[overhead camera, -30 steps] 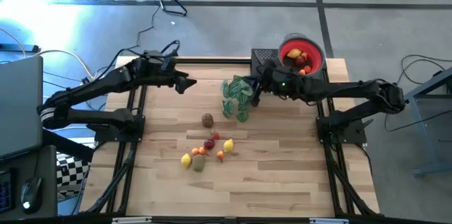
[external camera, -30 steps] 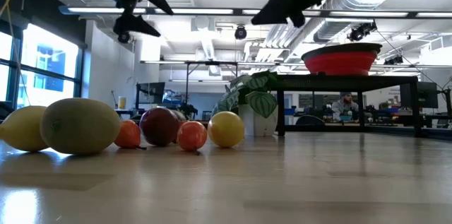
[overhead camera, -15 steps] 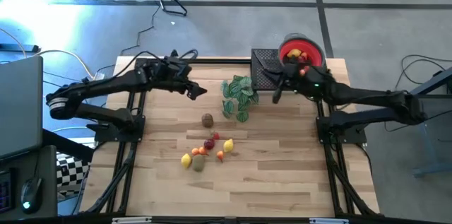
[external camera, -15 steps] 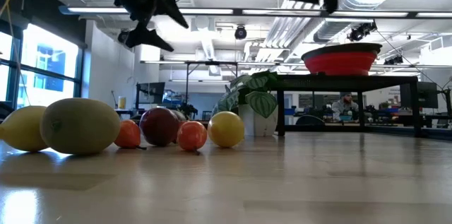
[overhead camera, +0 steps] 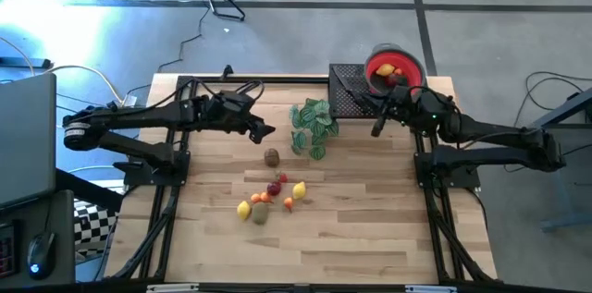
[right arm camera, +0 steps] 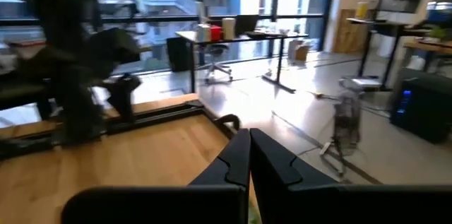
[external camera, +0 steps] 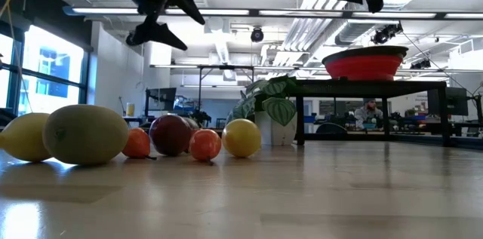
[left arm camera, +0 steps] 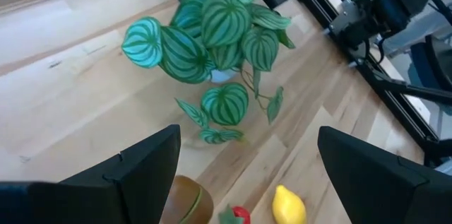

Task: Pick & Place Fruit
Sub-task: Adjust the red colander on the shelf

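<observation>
Loose fruit lies mid-table: a brown-green piece (overhead camera: pixel 271 156) (left arm camera: pixel 185 199), and nearer the front edge a cluster (overhead camera: pixel 269 199) of yellow lemons, red and orange pieces, which also shows in the low view as the fruit row (external camera: pixel 170 135). More fruit (overhead camera: pixel 389 73) sits in the red bowl (overhead camera: pixel 411 75). My left gripper (overhead camera: pixel 263 129) (left arm camera: pixel 247 174) hangs open above the table, just left of and beyond the brown-green piece. My right gripper (overhead camera: pixel 377 127) (right arm camera: pixel 249 155) is shut and holds nothing, in the air just on the near side of the bowl.
A green striped plant sprig (overhead camera: pixel 311 125) (left arm camera: pixel 215 37) stands between the two grippers. The bowl rests on a black stand (overhead camera: pixel 347 90) (external camera: pixel 370 84) at the far right. Bare wood (overhead camera: pixel 370 219) spreads right of the cluster and toward the near edge.
My left gripper has travelled right and toward the near edge, closing on the brown-green fruit. My right gripper has drawn away from the plant sprig toward the table's right edge, ending beside the bowl. The fruit has stayed put.
</observation>
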### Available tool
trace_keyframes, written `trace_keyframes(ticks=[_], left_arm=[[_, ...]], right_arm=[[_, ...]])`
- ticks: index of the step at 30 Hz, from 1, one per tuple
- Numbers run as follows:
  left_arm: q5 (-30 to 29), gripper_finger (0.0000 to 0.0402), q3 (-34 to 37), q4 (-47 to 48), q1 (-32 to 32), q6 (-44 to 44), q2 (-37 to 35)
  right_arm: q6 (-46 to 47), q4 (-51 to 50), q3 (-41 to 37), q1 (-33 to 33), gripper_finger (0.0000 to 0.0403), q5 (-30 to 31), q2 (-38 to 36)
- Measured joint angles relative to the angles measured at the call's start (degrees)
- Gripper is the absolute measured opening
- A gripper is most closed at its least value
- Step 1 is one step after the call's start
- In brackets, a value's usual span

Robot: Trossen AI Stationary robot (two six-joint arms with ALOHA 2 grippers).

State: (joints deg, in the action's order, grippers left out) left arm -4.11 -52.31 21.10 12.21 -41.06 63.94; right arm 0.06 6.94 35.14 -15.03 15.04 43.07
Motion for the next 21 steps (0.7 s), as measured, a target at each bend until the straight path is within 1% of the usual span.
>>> trace_keyframes(ticks=[4, 6, 9, 11, 14, 16, 18, 21], left_arm=[[-0.1, 0.0329, 0.0, 0.0, -1.5, -0.2, 0.0], [-0.1, 0.0329, 0.0, 0.1, -1.9, -0.8, 0.0], [0.3, 0.0329, 0.0, 0.2, -1.9, -1.2, 0.0], [0.3, 0.0329, 0.0, 0.4, -1.8, -1.3, 0.0], [0.3, 0.0329, 0.0, 0.4, -1.8, -1.3, 0.0], [0.3, 0.0329, 0.0, 0.4, -1.8, -1.2, 0.0], [0.4, 0.0329, 0.0, 0.5, -1.8, -0.8, 0.0], [0.4, 0.0329, 0.0, 0.5, -1.8, -0.7, 0.0]], right_arm=[[-0.4, 0.0, 0.0, 0.0, 0.0002, 2.2, -0.2], [-1.1, 0.1, 0.0, 0.0, 0.0002, 4.2, -0.2], [-3.1, -2.6, 1.5, -1.0, 0.0002, 10.8, 0.1], [-2.2, -8.1, 4.7, -2.8, 0.0002, 13.4, 1.3], [-0.2, -20.3, 12.1, -7.1, 0.0002, 13.3, 4.4], [0.9, -27.0, 18.5, -9.8, 0.0002, 13.2, 8.1], [3.2, -35.2, 25.0, -12.5, 0.0002, 11.9, 12.8], [5.7, -44.7, 32.8, -16.8, 0.0002, 7.2, 20.3]])
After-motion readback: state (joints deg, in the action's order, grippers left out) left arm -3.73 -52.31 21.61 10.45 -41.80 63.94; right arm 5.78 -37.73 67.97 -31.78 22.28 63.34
